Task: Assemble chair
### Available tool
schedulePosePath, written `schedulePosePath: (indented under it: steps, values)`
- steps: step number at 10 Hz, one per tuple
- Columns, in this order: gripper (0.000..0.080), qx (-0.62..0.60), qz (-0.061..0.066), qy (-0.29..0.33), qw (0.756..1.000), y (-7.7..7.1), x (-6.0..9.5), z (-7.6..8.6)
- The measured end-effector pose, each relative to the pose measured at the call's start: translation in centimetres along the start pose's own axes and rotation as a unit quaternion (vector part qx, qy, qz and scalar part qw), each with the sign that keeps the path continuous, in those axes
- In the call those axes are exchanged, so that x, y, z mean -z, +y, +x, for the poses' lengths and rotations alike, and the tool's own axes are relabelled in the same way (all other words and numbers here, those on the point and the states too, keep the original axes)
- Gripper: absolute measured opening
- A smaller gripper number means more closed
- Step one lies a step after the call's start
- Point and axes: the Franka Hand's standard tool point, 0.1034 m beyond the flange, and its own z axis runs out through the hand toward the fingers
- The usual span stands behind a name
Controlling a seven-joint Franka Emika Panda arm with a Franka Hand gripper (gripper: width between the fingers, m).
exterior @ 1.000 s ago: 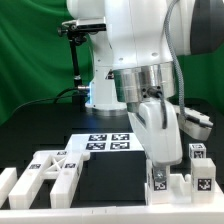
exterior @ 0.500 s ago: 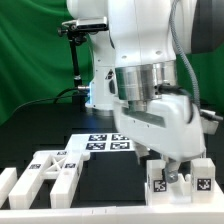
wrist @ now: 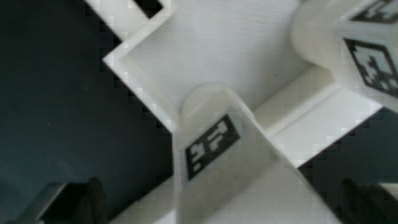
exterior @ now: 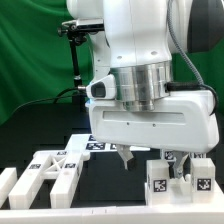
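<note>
The chair is in loose white parts with black-and-white tags. One group [exterior: 158,182] stands at the front on the exterior view's right, with a tagged post [exterior: 200,176] beside it. Another group [exterior: 52,172] lies at the front left. My gripper [exterior: 150,164] hangs open just above the right group, and its fingers [exterior: 126,158] are spread wide. In the wrist view a tagged upright piece [wrist: 214,145] rises between the dark fingers [wrist: 79,200] from a white slab [wrist: 196,55]. Dark gaps separate it from both fingers. A second tagged block [wrist: 365,55] stands beside it.
The marker board [exterior: 97,143] lies flat on the black table behind the parts. A black stand [exterior: 76,50] rises against the green curtain at the back. My arm's large white body fills the upper middle of the exterior view.
The jaws have opened wide and let go of the right-hand part. The hand has turned so that its broad side faces the exterior camera.
</note>
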Motion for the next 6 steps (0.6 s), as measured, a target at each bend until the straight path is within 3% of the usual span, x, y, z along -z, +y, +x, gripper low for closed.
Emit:
schedulePosePath:
  steps: [1, 4, 6]
  values:
    - [0.0649, 0.076, -0.006, -0.002, 0.997, -0.05, -0.17, -0.2]
    - [0.0621, 0.08, -0.005, -0.001, 0.997, -0.01, -0.16, -0.14]
    - [0.0281, 0.028, -0.005, -0.001, 1.0, -0.06, -0.19, -0.18]
